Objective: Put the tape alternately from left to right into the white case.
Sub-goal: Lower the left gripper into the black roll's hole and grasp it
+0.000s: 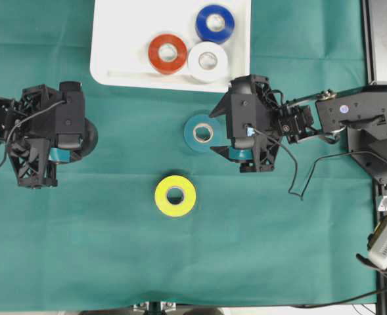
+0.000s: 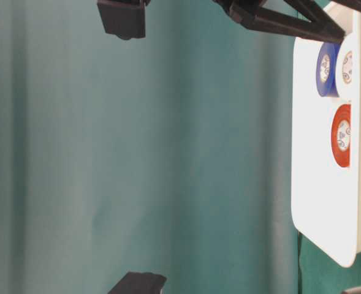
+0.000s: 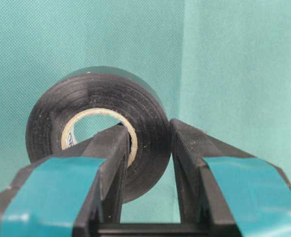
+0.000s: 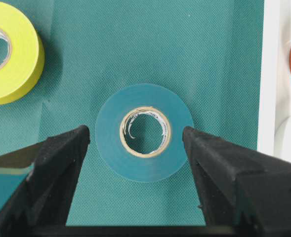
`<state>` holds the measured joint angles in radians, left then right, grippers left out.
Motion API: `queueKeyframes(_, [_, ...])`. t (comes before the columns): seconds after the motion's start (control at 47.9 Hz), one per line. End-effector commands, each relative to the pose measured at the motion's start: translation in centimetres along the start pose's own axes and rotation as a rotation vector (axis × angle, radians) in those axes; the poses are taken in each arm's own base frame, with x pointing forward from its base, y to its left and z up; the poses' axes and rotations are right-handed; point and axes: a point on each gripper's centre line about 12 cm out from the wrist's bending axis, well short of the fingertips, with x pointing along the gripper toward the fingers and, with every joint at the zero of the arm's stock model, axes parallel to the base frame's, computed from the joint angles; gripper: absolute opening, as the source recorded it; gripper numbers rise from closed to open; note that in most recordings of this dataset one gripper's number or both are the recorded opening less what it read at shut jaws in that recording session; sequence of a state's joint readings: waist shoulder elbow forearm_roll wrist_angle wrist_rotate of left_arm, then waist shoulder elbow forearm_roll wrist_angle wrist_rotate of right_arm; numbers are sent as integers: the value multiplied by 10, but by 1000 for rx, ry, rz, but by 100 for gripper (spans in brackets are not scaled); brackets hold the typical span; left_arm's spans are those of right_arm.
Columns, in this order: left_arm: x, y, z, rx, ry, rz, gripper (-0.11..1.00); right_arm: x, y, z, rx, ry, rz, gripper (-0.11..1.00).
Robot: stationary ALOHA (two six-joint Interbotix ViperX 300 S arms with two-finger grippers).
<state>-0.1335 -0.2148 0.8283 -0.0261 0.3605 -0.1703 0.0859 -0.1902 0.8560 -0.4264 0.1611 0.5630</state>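
Note:
My left gripper point(image 3: 150, 143) is shut on the wall of the black tape roll point(image 3: 86, 98), one finger inside its pale core and the other outside. From overhead this gripper point(image 1: 81, 138) and its black roll point(image 1: 92, 134) are at the far left. My right gripper point(image 4: 135, 132) is open, its fingertips on either side of the teal roll point(image 4: 144, 163), which lies flat on the cloth point(image 1: 202, 133). A yellow roll point(image 1: 175, 195) lies nearer the front. The white case point(image 1: 114, 65) holds the blue point(image 1: 214, 23), orange-red point(image 1: 167, 53) and white point(image 1: 207, 62) rolls.
A teal-green cloth point(image 1: 278, 249) covers the table. In the right wrist view the yellow roll point(image 4: 12, 54) sits at top left and the case's rim point(image 4: 273, 74) at the right. The right arm's cable point(image 1: 298, 177) trails over the cloth, with equipment point(image 1: 384, 39) along the right edge.

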Motion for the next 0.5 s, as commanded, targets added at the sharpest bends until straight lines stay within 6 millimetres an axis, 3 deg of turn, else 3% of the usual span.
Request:
queueKeyframes(0.0, [-6,-2,14,1,-42,-7,-4,-14,3,14,5,-65,16,82])
queueKeyframes(0.188, [-9,6,24,-17,-66,8,-4,-13,3,14,5,-64,16,82])
queueKeyframes(0.48, [-14,40,38,-72,-107,71,-4,-14,3,14,5,-65,16,82])
